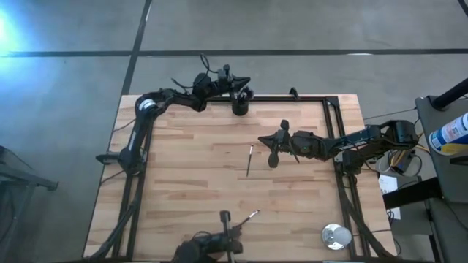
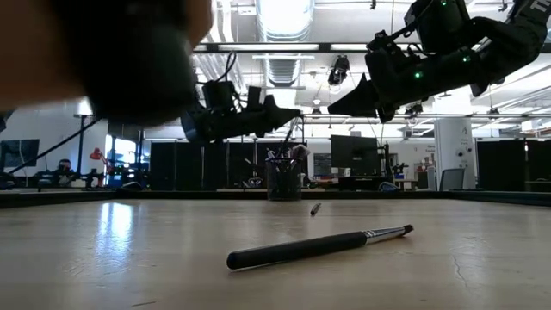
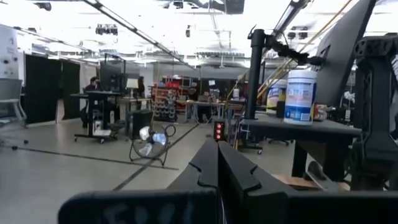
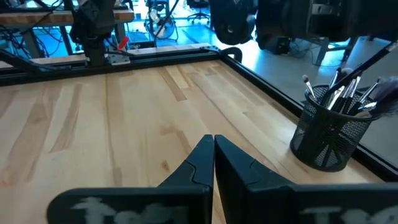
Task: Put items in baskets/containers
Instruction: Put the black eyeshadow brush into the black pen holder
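Nearby: silver disc (image 1: 336, 236) lower right | centre brush (image 1: 249, 160) near-vertical; lower brush (image 1: 248, 216) diagonal | cup (image 1: 240, 107) upper centre | left gripper (image 1: 247, 82), right gripper (image 1: 263, 138) pinched, empty

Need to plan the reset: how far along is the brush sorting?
Mostly done: several brushes already stand in the black mesh cup. Nothing is in hand; the left pincer is shut above the cup and the right pincer is shut over mid-table. Left: one brush mid-table and another brush near the front edge.
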Controlling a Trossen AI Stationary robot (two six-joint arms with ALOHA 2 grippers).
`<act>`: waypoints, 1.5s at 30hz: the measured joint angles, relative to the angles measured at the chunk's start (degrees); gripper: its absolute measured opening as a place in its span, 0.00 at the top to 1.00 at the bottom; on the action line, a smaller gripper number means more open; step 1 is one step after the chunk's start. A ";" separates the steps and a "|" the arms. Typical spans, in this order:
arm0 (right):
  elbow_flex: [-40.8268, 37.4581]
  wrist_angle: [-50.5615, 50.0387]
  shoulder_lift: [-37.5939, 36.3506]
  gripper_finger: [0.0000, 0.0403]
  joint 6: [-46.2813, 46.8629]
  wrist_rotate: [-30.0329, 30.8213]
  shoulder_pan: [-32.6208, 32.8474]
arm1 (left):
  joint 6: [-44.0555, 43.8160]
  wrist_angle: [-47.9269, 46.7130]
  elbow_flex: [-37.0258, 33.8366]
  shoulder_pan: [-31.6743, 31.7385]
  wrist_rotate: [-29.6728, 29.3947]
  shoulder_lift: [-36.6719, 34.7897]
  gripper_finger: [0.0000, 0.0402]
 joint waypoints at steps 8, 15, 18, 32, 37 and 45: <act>-0.01 -0.01 0.00 0.98 -0.87 0.00 0.00 | 0.66 0.20 -0.15 0.72 0.84 1.59 1.00; -0.01 -0.02 0.00 0.98 -0.89 0.00 0.00 | 1.63 -0.01 -1.64 0.85 0.84 2.25 1.00; 0.00 -0.02 0.00 0.98 -0.87 -0.01 0.00 | 1.97 0.23 -2.79 0.94 0.80 2.25 1.00; -0.02 -0.02 0.00 0.98 -0.87 -0.02 0.00 | -0.03 -2.64 -3.90 1.57 0.07 0.28 0.94; -0.02 -0.02 0.00 0.98 -0.87 -0.05 0.00 | 0.78 -5.51 -3.90 2.27 0.80 -0.68 0.92; -0.13 -0.25 0.00 0.98 -0.87 -0.13 0.00 | 2.79 -11.92 -4.50 3.07 2.55 -4.39 0.99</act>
